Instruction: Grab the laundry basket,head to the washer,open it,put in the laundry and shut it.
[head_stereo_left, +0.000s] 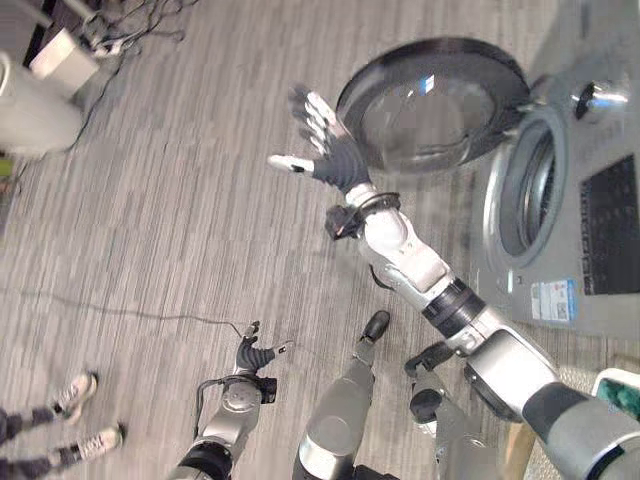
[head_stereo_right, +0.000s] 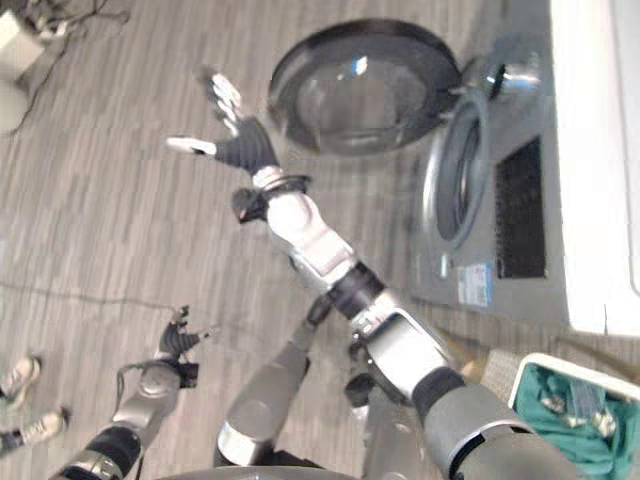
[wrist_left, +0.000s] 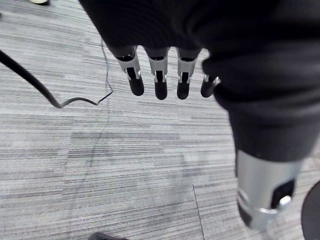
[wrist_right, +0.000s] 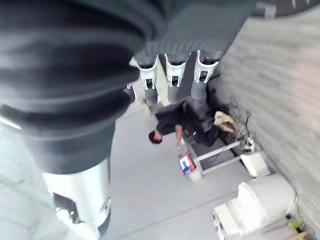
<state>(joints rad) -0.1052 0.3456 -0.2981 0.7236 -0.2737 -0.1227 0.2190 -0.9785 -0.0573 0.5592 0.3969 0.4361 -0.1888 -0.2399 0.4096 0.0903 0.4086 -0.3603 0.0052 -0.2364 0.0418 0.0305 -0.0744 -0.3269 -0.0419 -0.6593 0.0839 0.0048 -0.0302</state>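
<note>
No legible print, even on washer (head_stereo_left: 590, 200) sticker (head_stereo_left: 553, 300).

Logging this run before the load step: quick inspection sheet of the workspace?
Surface: grey striped carpet floor.
Job's things: washer, round door swung fully open; laundry basket with green laundry, by the robot's right side.
Clutter: white bin.
Hands: right hand open, raised beside the door, not touching it; left hand low, relaxed, holding nothing.
Cables: thin cable across the floor.
Surroundings: a person's shoes.
</note>
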